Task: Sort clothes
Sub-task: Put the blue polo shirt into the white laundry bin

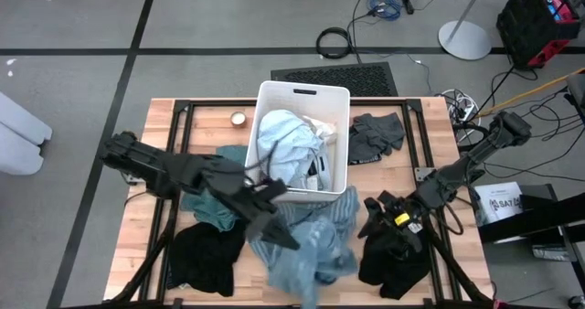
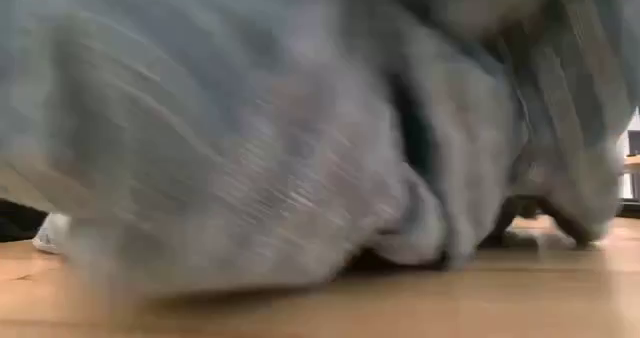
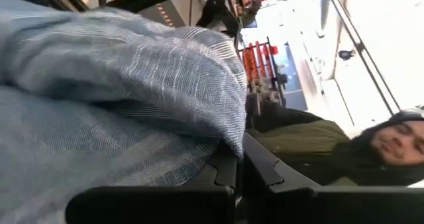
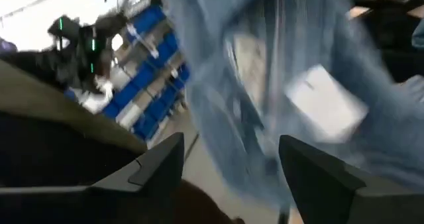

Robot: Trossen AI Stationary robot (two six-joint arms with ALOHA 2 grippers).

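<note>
Where clothes [image 1: 306, 245] sprawl, wooden table [image 1: 137, 240] amid grey floor [image 1: 73, 90]

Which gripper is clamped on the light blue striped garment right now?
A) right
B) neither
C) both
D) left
D: the left gripper is shut on the light blue striped garment, fabric pinched at its fingers in the left wrist view, while the right gripper stands open beside it.

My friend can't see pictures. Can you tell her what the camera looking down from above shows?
A wooden table holds a white rectangular plastic bin stuffed with pale clothes. The left gripper is shut on a light blue striped fabric garment spread in front of the bin, while the right gripper hangs open over a black fabric garment.
</note>
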